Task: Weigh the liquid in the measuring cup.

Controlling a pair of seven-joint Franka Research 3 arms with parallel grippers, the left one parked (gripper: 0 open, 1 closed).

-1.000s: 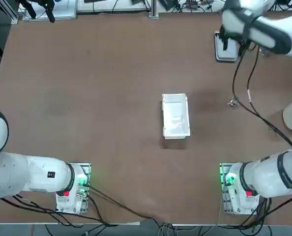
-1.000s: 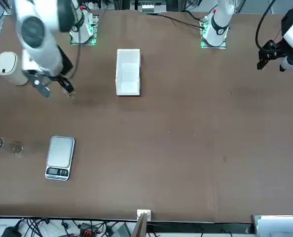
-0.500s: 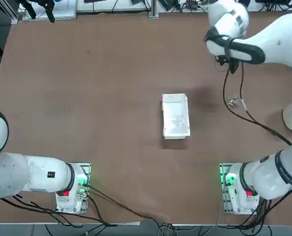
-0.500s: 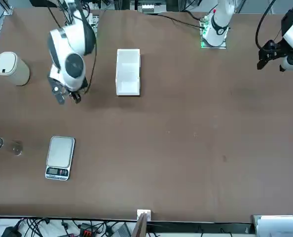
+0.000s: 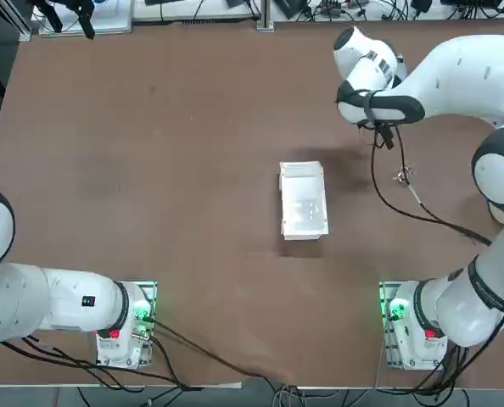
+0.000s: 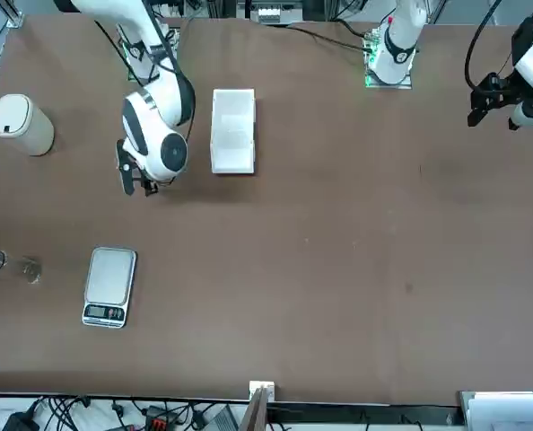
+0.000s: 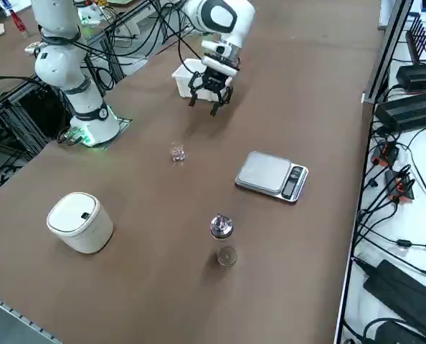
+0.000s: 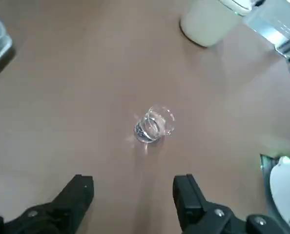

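Hovering above the brown table (image 7: 292, 86), my right gripper (image 8: 133, 196) has its two black fingers (image 8: 79, 190) spread wide with nothing between them; I read this as staging for an approach, not yet a grasp. From the wrist camera, the tiny transparent glinting measuring cup (image 8: 154, 125) stands upright on bare tabletop just ahead of the fingertips, roughly in line with the gap, untouched. A little clear liquid seems to sit in it, though I cannot tell the level.

From the right side camera the same gripper (image 7: 210, 91) hangs near the open white rectangular tray (image 7: 182, 77), well apart from the cup (image 7: 176, 152), so the arm must travel and descend before closing. Overhead, the cup (image 5: 401, 176) sits clear of tray (image 5: 303, 200) and gripper (image 5: 383, 134).

Farther out lies the flat grey silver-edged scale (image 7: 272, 175), pan empty, display end pointing away from the arm base. I judge its open placement leaves a free path from cup to pan. Beyond it stand a small clear bottle with a metal cap (image 7: 221, 227) and a round white lidded canister (image 7: 80, 221); both are off the route.

Risk: the cup is small and slick, so a tilted grip could spill it.
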